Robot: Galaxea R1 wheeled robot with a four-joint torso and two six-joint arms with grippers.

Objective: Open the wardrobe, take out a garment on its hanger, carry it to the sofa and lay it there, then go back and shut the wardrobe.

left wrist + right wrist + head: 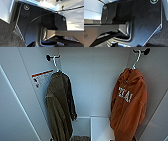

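The wardrobe [92, 84] stands open, its white interior facing the head camera. The orange hoodie [128, 104] hangs on a white hanger [136, 59] from a dark peg on the right inner wall, long axis vertical; an olive-green jacket [60, 107] hangs on the left wall. Being on the right, the hoodie probably suits the right arm better. Whether either claw is clenched or released I cannot tell.

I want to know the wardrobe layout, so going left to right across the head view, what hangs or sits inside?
Orange-and-white label → dark olive-green jacket → white back panel → orange hoodie.
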